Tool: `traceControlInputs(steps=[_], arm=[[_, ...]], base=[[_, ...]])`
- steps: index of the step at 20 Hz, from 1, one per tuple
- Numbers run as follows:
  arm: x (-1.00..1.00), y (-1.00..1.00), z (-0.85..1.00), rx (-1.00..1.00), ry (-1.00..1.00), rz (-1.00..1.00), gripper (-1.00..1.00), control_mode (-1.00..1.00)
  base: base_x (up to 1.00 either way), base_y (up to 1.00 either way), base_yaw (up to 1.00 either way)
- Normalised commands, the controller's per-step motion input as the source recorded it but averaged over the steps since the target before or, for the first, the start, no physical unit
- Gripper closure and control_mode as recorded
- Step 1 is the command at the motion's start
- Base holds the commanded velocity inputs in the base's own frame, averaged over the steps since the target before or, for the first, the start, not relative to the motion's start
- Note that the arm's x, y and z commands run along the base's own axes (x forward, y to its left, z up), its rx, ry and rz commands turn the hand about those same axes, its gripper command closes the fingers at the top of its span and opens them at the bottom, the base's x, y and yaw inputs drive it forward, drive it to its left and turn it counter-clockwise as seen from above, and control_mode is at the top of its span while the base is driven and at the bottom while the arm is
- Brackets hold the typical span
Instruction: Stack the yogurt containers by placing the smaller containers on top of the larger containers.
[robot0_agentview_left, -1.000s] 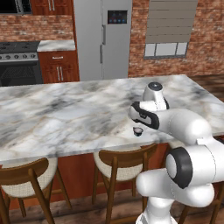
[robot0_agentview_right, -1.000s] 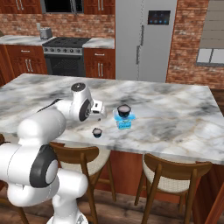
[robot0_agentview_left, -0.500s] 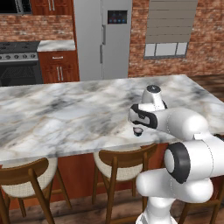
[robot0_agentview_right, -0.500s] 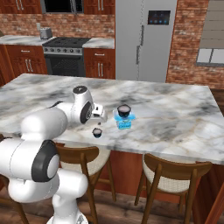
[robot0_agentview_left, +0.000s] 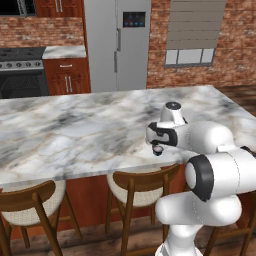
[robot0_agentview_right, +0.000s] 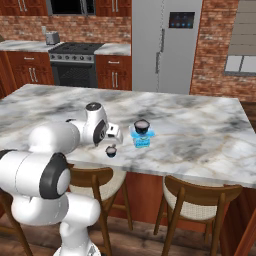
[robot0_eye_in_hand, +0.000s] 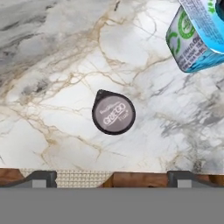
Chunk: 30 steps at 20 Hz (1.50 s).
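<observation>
My gripper (robot0_eye_in_hand: 112, 175) hangs open and empty straight above the loose cup (robot0_eye_in_hand: 113, 112), near the counter (robot0_eye_in_hand: 52, 57) edge; the tub (robot0_eye_in_hand: 199, 37) lies well off to one side.

A home kitchen: fridge (robot0_agentview_left: 117, 44), stove (robot0_agentview_right: 75, 62), marble island counter (robot0_agentview_right: 200, 125), brick walls.

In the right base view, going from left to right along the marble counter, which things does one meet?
Claw → small dark cup on the counter → light blue tub with another dark cup on top of it.
</observation>
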Motion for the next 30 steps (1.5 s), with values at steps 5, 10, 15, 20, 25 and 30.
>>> traceControlInputs(steps=[5,10,15,20,25,30], arm=[[0.00,0.00,-0.27,0.01,0.00,0.00,-1.00,-1.00],[0.00,0.00,-0.17,0.01,0.00,0.00,-1.00,-1.00],[0.00,0.00,-0.12,0.02,0.00,0.00,-1.00,-1.00],[0.00,0.00,-0.11,0.01,0.00,0.00,-1.00,-1.00],[0.00,0.00,-0.12,0.00,0.00,0.00,-1.00,-1.00],[0.00,0.00,-0.12,0.00,0.00,0.00,-1.00,-1.00]], base=[[0.00,0.00,0.00],[0.00,0.00,0.00],[0.00,0.00,0.00],[0.00,0.00,0.00],[0.00,0.00,0.00],[0.00,0.00,0.00]])
